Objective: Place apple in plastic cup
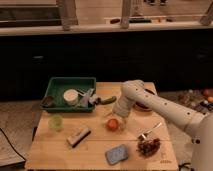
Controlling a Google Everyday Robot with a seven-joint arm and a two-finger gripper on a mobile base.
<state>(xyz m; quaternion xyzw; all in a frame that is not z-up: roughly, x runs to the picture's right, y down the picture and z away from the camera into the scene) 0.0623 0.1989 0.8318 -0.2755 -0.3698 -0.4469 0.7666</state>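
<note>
The apple (113,124), small and orange-red, lies on the wooden table (95,150) near its middle. The plastic cup (56,123), translucent light green, stands upright at the table's left side, well apart from the apple. My gripper (119,116) hangs at the end of the white arm (150,102), which reaches in from the right. It sits just above and slightly right of the apple, very close to it. The cup looks empty.
A green tray (55,85) at the back left holds a white round container (71,96) and utensils. A green vegetable (107,100) lies beside it. A dark red bowl (144,106) is behind the arm. Grapes (148,147), a blue sponge (117,154), a fork (151,131) and a block (78,136) lie at the front.
</note>
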